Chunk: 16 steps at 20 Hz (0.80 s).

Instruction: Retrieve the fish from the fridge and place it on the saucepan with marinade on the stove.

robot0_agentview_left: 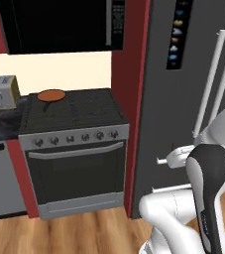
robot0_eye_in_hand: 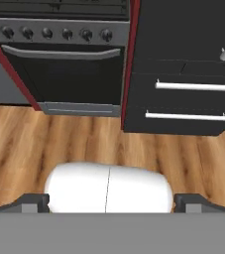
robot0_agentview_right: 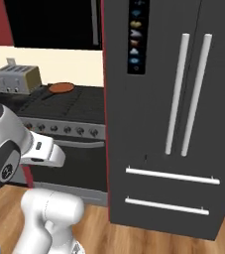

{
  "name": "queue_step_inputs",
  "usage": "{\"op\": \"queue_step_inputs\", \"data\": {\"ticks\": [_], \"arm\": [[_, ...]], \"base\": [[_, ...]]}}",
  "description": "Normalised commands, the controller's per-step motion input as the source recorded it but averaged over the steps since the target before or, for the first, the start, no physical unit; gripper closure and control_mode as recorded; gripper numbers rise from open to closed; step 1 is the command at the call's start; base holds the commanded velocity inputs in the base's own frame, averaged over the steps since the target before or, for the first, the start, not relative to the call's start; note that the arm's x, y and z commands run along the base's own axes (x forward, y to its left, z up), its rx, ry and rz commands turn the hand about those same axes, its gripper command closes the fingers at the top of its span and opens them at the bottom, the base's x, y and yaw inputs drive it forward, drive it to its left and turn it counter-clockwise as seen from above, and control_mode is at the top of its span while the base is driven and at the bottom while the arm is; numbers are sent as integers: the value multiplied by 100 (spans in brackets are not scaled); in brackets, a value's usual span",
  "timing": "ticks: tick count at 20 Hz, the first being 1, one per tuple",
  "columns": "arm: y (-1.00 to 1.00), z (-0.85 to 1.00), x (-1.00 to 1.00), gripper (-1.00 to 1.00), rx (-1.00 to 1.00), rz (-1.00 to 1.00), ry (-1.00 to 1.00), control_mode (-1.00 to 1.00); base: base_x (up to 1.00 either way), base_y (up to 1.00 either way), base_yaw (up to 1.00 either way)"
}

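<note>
The fridge (robot0_agentview_left: 173,109) (robot0_agentview_right: 148,124) is tall and dark grey, with both doors and its two lower drawers (robot0_eye_in_hand: 188,101) closed, so the fish is hidden. Left of it stands the black stove (robot0_agentview_left: 74,134) (robot0_agentview_right: 64,106) (robot0_eye_in_hand: 59,34). The saucepan with marinade (robot0_agentview_left: 51,95) (robot0_agentview_right: 61,88), holding orange-brown sauce, sits on a rear left burner. My gripper (robot0_eye_in_hand: 111,202) hangs low in front of the fridge and stove, aimed at their lower fronts and the floor. Its fingertips (robot0_eye_in_hand: 34,201) stand wide open with nothing between them.
A silver toaster (robot0_agentview_left: 0,92) (robot0_agentview_right: 16,78) stands on the counter left of the stove. A black microwave (robot0_agentview_left: 59,25) hangs above the stove. A red panel (robot0_agentview_left: 129,99) separates stove and fridge. Wooden floor (robot0_eye_in_hand: 59,144) lies in front.
</note>
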Motion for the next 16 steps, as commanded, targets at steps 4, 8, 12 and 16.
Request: {"op": "queue_step_inputs", "data": {"ticks": [4,8,12,16], "arm": [[0,0,0,-100,0,0,0,100],[0,0,0,-100,0,0,0,100],[0,0,0,-100,0,0,0,100],[0,0,0,-100,0,0,0,100]], "base": [[-3,-89,-1],[0,-86,-1],[0,-69,0],[0,-52,0]]}}
